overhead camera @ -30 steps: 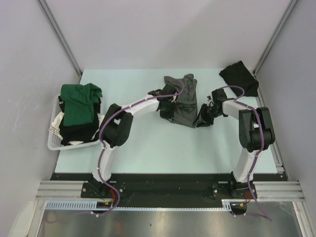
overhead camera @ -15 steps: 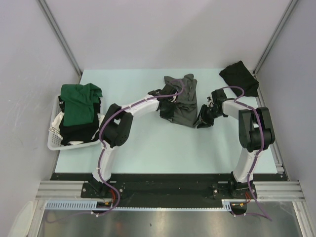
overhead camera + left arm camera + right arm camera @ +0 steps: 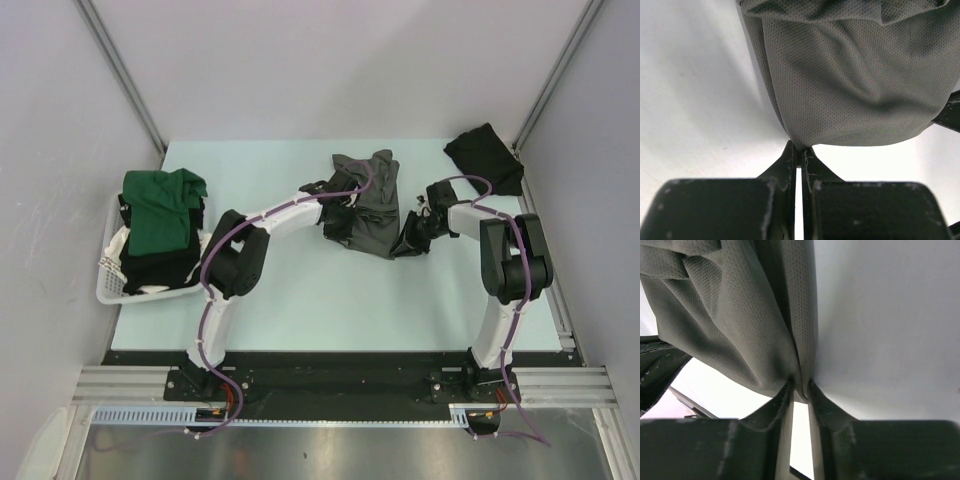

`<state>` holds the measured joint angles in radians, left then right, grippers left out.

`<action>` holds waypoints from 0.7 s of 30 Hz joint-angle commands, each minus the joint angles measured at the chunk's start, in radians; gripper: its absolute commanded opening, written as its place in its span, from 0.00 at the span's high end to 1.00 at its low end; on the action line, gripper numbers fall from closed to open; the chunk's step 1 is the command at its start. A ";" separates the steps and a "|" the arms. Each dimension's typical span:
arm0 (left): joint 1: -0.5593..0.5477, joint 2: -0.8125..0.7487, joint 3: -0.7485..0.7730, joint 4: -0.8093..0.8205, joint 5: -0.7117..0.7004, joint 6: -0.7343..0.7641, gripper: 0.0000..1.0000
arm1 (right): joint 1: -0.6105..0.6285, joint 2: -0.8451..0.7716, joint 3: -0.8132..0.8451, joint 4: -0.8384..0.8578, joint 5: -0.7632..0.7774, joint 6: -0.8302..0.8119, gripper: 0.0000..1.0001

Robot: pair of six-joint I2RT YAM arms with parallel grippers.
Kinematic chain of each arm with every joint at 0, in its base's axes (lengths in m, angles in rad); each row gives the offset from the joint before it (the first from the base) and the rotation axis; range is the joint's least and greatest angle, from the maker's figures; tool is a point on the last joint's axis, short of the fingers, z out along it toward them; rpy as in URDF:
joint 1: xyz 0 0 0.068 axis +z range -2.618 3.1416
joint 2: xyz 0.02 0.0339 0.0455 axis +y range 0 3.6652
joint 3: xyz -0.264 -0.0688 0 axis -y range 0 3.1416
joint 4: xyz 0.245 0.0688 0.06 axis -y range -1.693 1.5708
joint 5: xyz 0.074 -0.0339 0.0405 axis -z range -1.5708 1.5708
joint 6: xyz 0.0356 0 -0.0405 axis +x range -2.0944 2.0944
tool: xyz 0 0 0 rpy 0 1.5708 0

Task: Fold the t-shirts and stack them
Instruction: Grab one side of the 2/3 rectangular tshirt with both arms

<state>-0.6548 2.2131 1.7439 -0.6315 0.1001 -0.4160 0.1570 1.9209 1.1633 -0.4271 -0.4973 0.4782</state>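
Note:
The charcoal grey t-shirt (image 3: 368,205) lies bunched at the middle back of the table. My left gripper (image 3: 338,222) is shut on its left edge; the left wrist view shows the grey cloth (image 3: 850,85) pinched between the fingertips (image 3: 800,152). My right gripper (image 3: 408,240) is shut on its right lower corner; the right wrist view shows the cloth (image 3: 740,325) pinched at the tips (image 3: 801,390). The black t-shirt (image 3: 485,158) lies folded at the back right. The dark green t-shirt (image 3: 160,208) drapes over the basket at the left.
A white slatted basket (image 3: 112,285) stands at the left table edge with dark cloth (image 3: 160,268) under the green shirt. Grey walls and metal posts enclose the pale table (image 3: 330,300).
The right gripper has closed further on the shirt corner. The left arm and the shirts look unchanged.

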 commanded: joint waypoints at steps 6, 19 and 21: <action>0.009 -0.059 0.012 -0.016 -0.017 0.013 1.00 | 0.010 -0.008 0.004 0.031 -0.001 -0.006 1.00; 0.009 -0.064 0.118 -0.065 -0.048 0.040 1.00 | -0.045 -0.101 0.054 -0.004 -0.017 -0.020 1.00; 0.009 -0.066 0.153 -0.086 -0.059 0.052 1.00 | -0.051 -0.114 0.073 -0.015 -0.011 -0.024 1.00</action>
<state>-0.6544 2.2120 1.8053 -0.6830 0.0803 -0.4076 0.1246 1.8843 1.1694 -0.4259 -0.5041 0.4728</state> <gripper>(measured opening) 0.017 0.010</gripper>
